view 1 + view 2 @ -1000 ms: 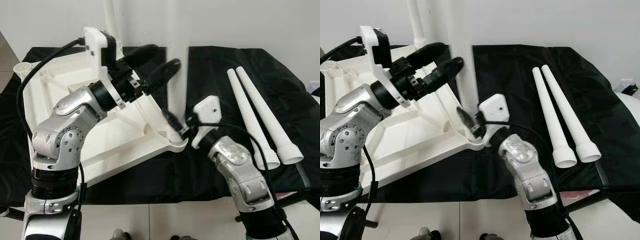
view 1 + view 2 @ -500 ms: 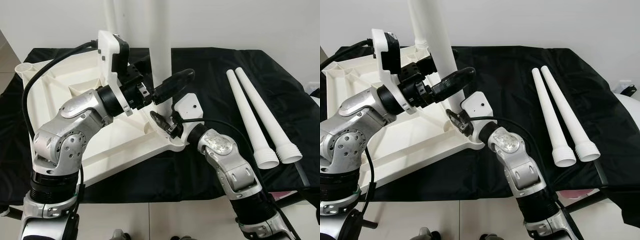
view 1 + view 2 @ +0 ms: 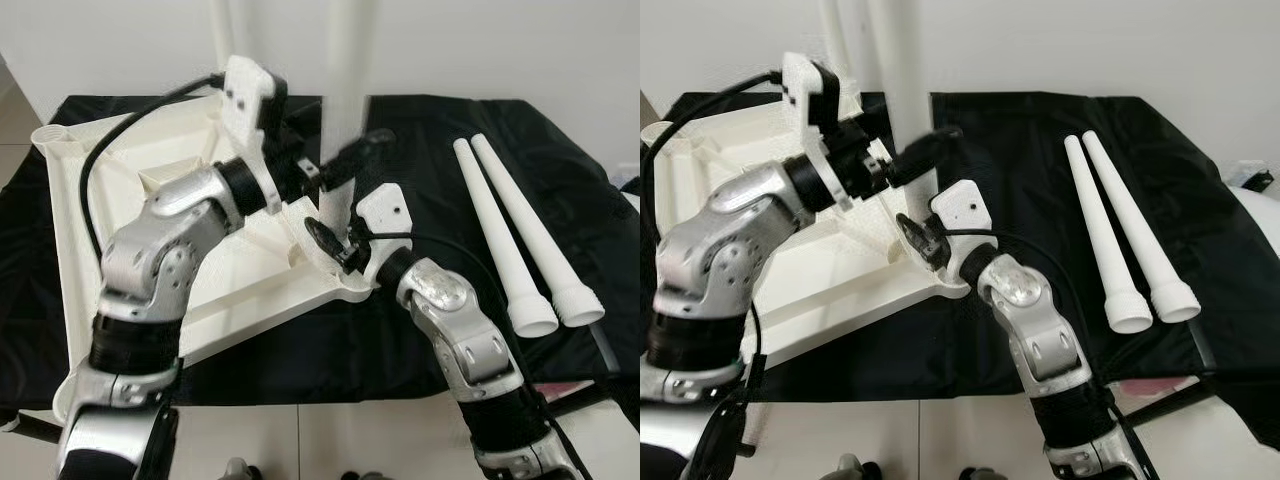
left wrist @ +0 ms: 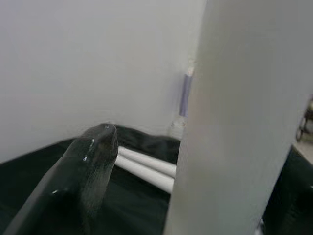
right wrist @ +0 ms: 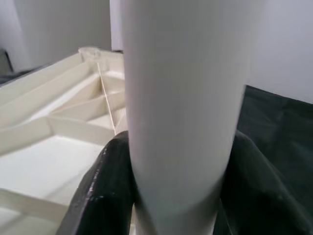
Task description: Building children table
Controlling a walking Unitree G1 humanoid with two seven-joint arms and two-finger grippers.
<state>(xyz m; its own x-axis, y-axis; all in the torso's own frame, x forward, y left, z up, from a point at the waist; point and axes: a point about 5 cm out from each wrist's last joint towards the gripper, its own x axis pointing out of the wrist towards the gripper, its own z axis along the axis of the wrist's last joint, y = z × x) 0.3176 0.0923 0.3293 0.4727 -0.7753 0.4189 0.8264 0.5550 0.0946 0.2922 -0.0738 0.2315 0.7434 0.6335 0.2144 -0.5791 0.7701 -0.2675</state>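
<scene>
Only the right gripper (image 5: 176, 196) clamps the upright leg (image 3: 902, 80); uneven twisting could cross-thread it in the tabletop (image 3: 120, 170).

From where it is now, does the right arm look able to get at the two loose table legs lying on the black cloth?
Probably yes, but not at once: the right gripper is clamped around the upright leg. The two loose legs lie uncovered on its side, nothing between.

Both hands crowd the upright leg (image 3: 348, 100); bare black cloth (image 3: 420, 150) separates it from the loose legs (image 3: 505, 230).
</scene>
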